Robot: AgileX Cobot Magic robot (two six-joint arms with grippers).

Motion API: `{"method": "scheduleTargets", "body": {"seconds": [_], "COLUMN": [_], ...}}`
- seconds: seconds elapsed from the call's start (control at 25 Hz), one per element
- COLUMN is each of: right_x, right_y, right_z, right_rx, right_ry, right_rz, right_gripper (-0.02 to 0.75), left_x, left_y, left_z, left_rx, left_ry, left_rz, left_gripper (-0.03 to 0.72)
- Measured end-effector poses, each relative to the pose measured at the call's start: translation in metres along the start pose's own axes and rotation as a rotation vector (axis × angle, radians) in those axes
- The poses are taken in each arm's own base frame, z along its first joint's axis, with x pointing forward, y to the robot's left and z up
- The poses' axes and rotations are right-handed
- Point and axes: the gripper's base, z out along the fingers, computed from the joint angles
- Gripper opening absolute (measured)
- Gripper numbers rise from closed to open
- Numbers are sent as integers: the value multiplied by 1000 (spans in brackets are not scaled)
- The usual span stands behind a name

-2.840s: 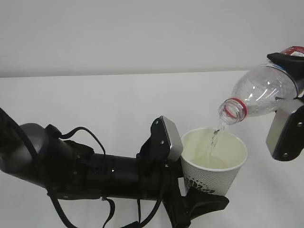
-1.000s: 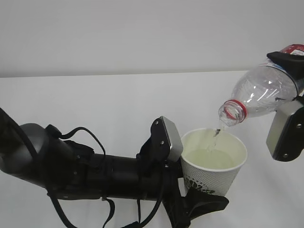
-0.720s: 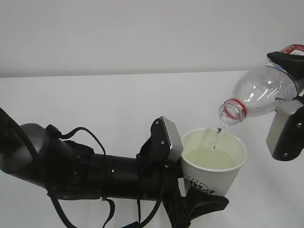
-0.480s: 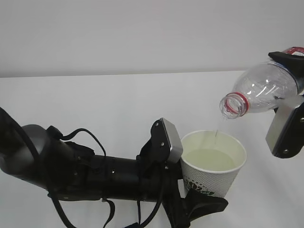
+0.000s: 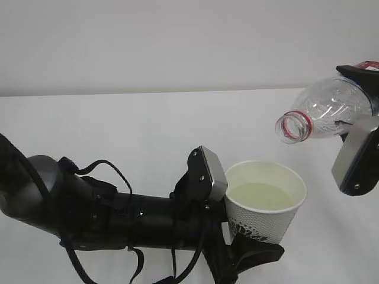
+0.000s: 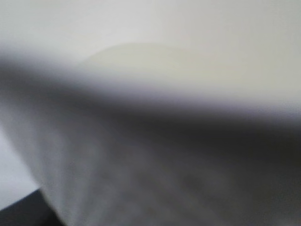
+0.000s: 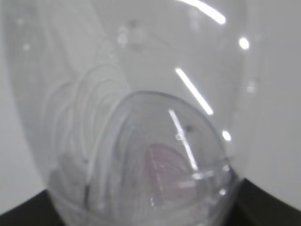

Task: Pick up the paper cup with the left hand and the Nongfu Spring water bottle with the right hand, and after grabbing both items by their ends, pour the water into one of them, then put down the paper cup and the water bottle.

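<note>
bottle [image 5: 323,112] above-right of cup [image 5: 265,204]

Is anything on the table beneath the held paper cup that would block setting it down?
Nothing visible does. The white table around and beyond the paper cup is bare, but the left hand hides the spot directly below.

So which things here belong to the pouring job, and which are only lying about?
Belonging to the job:
- paper cup, holding water, in the left claw
- Nongfu Spring water bottle, tilted, in the right claw

Lying about:
- nothing else; only the white table
</note>
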Motion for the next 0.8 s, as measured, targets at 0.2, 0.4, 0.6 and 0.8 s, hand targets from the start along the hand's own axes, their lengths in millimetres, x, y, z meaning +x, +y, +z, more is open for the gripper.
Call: {"method": "scheduleTargets", "body": {"seconds": [0.2,0.4,0.6,0.8], "right_x": [0,0,0,1], "right_y": [0,0,0,0], "right_z": [0,0,0,0], "right_rx": [-1,-1,-1,0], "right_ry": [4,4,5,7], "right_rz": [35,76,139,210], "right_gripper": [438,438,438,438], "left_x": [0,-2,-2,-3], "left_y": [1,3,4,5], "left_z": [0,0,0,0], "left_rx": [-10,-36,-42,-60], "left_ry": [-5,-18,-21,-29], "left_rz": [10,3,25,23], "left_gripper": [515,515,515,515]}}
